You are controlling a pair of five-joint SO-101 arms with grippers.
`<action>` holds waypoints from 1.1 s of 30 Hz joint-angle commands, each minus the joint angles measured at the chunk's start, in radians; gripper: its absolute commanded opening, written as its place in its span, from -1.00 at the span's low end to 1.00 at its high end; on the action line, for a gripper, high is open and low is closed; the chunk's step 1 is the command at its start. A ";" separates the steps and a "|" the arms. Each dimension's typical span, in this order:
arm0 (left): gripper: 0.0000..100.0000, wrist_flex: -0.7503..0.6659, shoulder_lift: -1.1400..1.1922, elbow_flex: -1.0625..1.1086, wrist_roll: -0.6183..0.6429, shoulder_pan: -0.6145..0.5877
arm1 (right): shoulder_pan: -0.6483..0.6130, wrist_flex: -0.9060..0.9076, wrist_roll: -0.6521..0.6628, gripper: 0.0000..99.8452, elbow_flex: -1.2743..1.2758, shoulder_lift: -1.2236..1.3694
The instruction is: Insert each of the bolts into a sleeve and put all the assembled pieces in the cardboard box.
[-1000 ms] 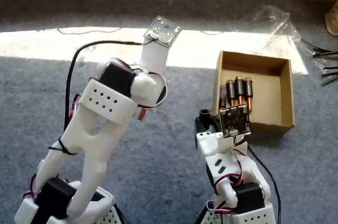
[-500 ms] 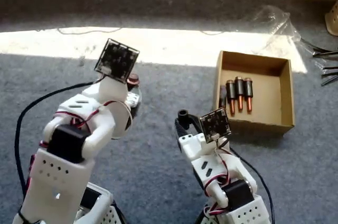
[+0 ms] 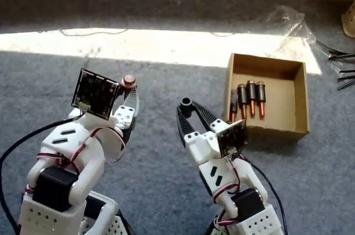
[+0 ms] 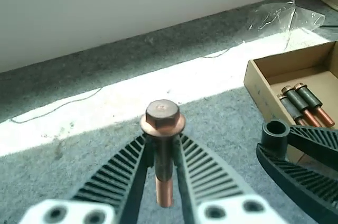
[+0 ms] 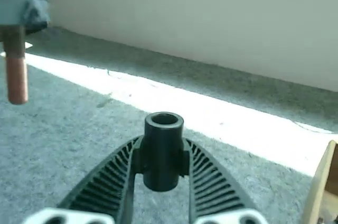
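My left gripper (image 4: 163, 155) is shut on a copper bolt (image 4: 163, 145) held upright, head up; in the high view the bolt head (image 3: 129, 81) shows at the left gripper (image 3: 130, 92). My right gripper (image 5: 161, 161) is shut on a black sleeve (image 5: 162, 147), upright with its hole facing up; the sleeve (image 3: 186, 102) is at the right gripper (image 3: 188, 114) in the high view. The two grippers stand apart, side by side above the carpet. The cardboard box (image 3: 298, 95) at the right holds several assembled pieces (image 3: 250, 97). The left wrist view also shows the sleeve (image 4: 276, 131) and the box (image 4: 264, 84).
Grey carpet covers the floor, with a sunlit strip (image 3: 166, 46) along the far side. A clear plastic bag (image 3: 288, 21) lies behind the box. Dark tools (image 3: 341, 71) lie at the far right edge. A wall (image 4: 132, 2) runs behind.
The left arm has pulled back and risen, bringing the bolt upright near the left centre. The right arm has swung left, away from the box, carrying the sleeve.
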 commanded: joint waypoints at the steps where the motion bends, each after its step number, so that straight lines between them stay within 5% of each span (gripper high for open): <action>1: -0.94 -0.110 -0.051 0.012 -0.006 -0.004 | -0.053 -0.077 0.012 -0.99 0.013 -0.013; 6: -0.94 -0.199 -0.081 0.038 -0.003 0.001 | -0.179 -0.079 0.166 -0.99 0.062 -0.013; 25: -0.94 -0.559 -0.081 0.177 0.002 0.107 | -0.145 -0.073 0.170 -0.99 0.140 -0.013; 33: -0.94 -0.582 -0.081 0.174 0.002 0.108 | -0.048 -0.067 -0.017 -0.99 0.140 -0.013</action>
